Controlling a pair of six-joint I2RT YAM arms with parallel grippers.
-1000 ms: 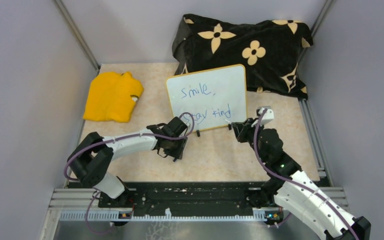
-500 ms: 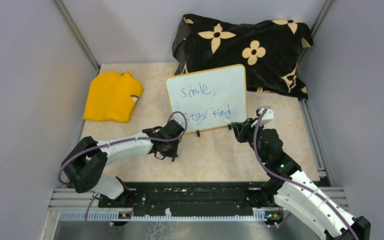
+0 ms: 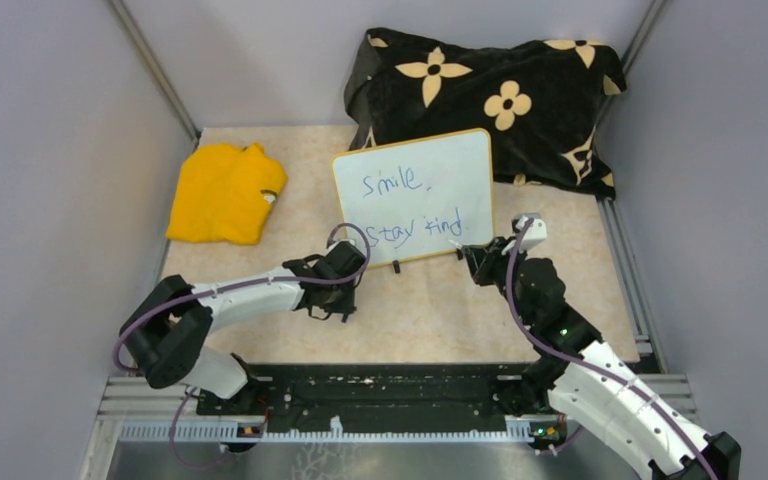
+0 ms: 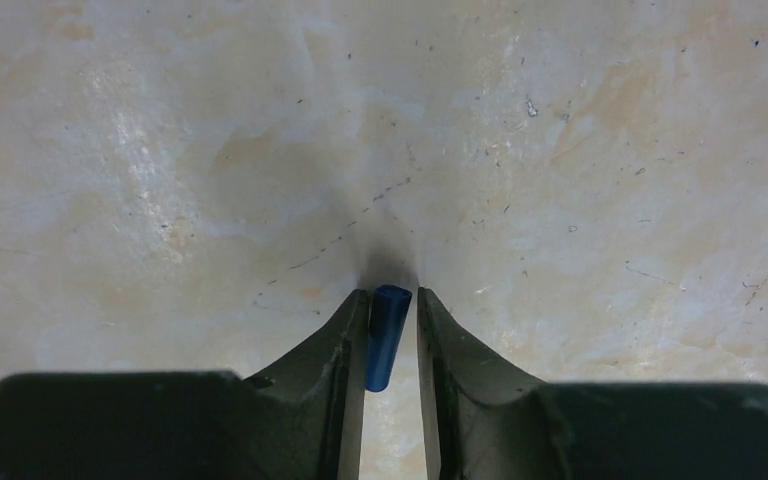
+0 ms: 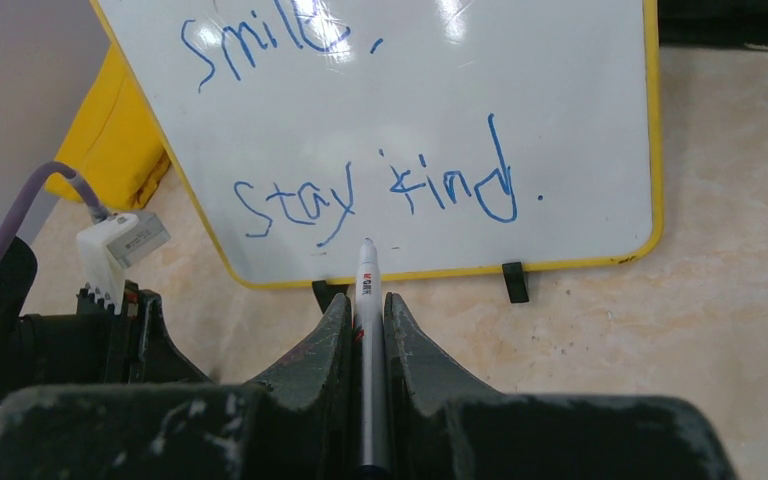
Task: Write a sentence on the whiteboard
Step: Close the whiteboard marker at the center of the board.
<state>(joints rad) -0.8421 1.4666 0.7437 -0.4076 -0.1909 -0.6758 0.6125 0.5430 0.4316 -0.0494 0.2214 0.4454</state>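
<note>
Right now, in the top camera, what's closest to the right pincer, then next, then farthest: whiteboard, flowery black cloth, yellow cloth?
From the right pincer:
1. whiteboard, just ahead of it.
2. flowery black cloth, behind the board at the back.
3. yellow cloth, far off on the left.

The whiteboard (image 3: 460, 170) is being stood on the surface (image 3: 430, 310), with the sentence (image 3: 413, 207) on it in two lines. A cloth (image 3: 490, 95) is being propped behind it, and a garment (image 3: 225, 192) is lying to its left. A marker (image 5: 367, 265) is being gripped before its lower edge in the right hand (image 5: 366, 300). A cap (image 4: 386, 340) is being flanked by the left hand (image 4: 391, 293)'s fingers, near the board's lower left corner.
</note>
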